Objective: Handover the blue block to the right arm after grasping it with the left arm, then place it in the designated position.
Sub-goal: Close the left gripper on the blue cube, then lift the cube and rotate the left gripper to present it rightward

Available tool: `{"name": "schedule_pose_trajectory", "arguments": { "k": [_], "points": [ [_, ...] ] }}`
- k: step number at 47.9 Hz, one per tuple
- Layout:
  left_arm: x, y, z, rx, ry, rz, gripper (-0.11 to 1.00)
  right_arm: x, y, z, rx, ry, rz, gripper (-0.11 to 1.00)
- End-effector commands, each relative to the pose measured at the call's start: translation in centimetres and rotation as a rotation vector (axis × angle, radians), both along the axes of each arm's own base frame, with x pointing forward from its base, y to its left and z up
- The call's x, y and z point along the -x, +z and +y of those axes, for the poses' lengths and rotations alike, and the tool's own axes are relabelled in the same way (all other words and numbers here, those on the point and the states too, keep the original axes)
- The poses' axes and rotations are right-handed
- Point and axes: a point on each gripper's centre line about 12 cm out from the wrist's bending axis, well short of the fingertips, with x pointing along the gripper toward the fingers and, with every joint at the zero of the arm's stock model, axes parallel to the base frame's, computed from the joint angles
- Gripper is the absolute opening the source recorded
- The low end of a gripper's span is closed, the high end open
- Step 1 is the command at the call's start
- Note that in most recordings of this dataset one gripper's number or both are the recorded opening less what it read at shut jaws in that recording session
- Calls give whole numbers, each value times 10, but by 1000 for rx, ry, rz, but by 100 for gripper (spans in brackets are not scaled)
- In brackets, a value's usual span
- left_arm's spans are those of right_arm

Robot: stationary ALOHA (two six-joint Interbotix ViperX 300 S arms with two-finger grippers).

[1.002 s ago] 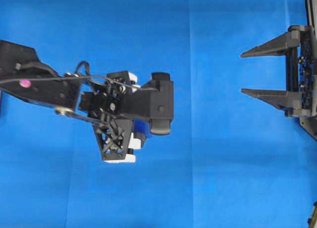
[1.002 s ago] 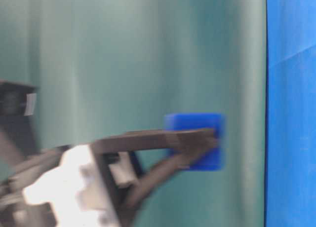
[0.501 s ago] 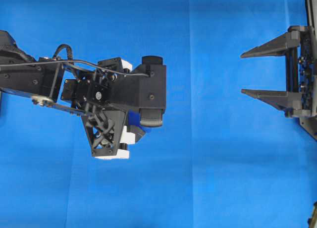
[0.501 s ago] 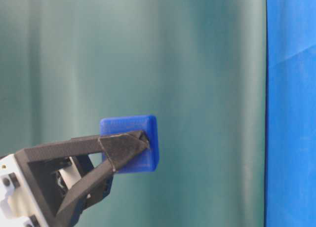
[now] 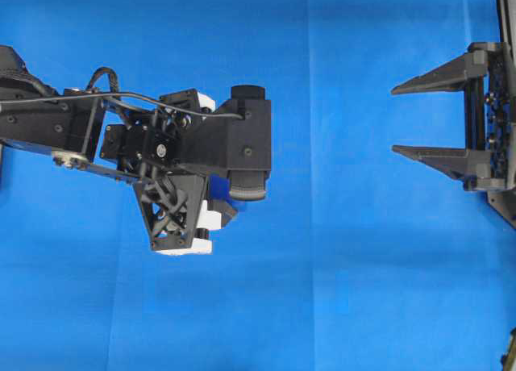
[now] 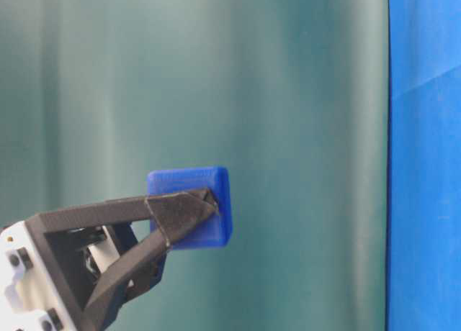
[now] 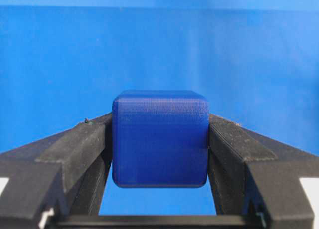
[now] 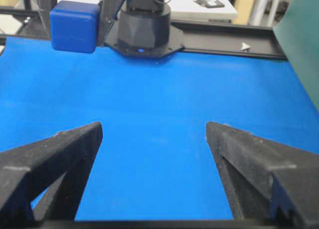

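Note:
The blue block [image 7: 159,138] is a dark-blue cube with rounded edges, pinched between the two black fingers of my left gripper [image 7: 159,119]. Both fingers press flat on its sides. The table-level view shows the blue block [image 6: 189,181] held off the cloth at the tips of the left gripper [image 6: 205,201]. From overhead the left arm [image 5: 242,145] covers most of it. My right gripper [image 5: 395,119] stands far to the right, open wide and empty. In the right wrist view the blue block [image 8: 74,26] sits at the upper left, well beyond the right gripper [image 8: 153,129].
A bright blue cloth [image 5: 339,274] covers the table. A green backdrop [image 6: 288,93] stands behind it. In the right wrist view the left arm's round base [image 8: 144,35] and a black rail [image 8: 224,37] lie at the far edge.
The left arm rose with the block in its grip, then almost stopped over the last half second. The right arm has not moved.

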Motion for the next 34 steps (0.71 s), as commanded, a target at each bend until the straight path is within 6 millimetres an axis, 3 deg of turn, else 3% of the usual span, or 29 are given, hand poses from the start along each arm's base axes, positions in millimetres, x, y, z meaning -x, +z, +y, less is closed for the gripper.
{"name": "schedule_pose_trajectory", "arguments": {
  "k": [1, 34],
  "points": [
    [4, 19, 2, 4, 1, -52, 49, -3, 11, 0, -4, 1, -29, 98],
    [7, 19, 2, 6, -3, -109, 49, -3, 11, 0, -2, 1, -29, 98]
  ]
}}
